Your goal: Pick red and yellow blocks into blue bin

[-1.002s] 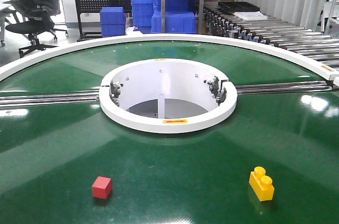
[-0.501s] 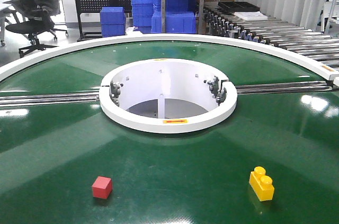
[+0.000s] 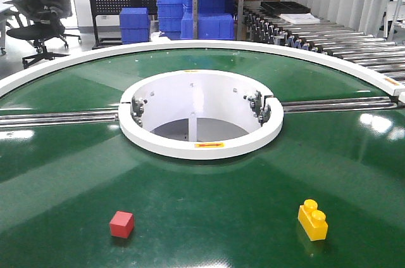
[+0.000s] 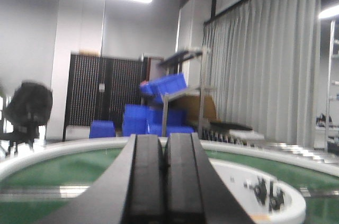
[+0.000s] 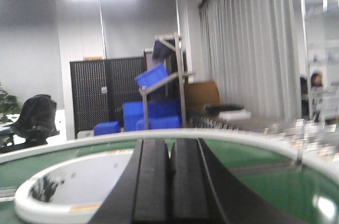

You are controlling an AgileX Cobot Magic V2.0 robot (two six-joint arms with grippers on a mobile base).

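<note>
Inspecting the opening step: neither block has been picked up.

Left end effector [image 4: 164,144]: fingers pressed together, nothing between them, pointing level across the green desk [image 4: 63,168]. Right end effector [image 5: 170,147]: likewise closed and empty.

White centre ring [image 3: 200,147]: ahead and to the right of the left end effector, ahead and to the left of the right one.

Red cube [image 3: 121,224] and yellow brick [image 3: 312,220]: both flat on the desk, well apart, on the near side of the ring. Neither appears in either wrist view, so both probably lie below the end effectors' line of sight. Judging from the front view, the cube falls on the left end effector's side and the brick on the right's.

Blue bin: not identifiable in any view. Only stacked blue crates [image 3: 171,11] show, beyond the desk and far ahead of both end effectors.

Next move, in my judgement: open one end effector wide, tip it downward, and descend over its nearer block with the fingers straddling opposite faces. The brick's studs face upward, so the grip should be on its side walls.
</note>
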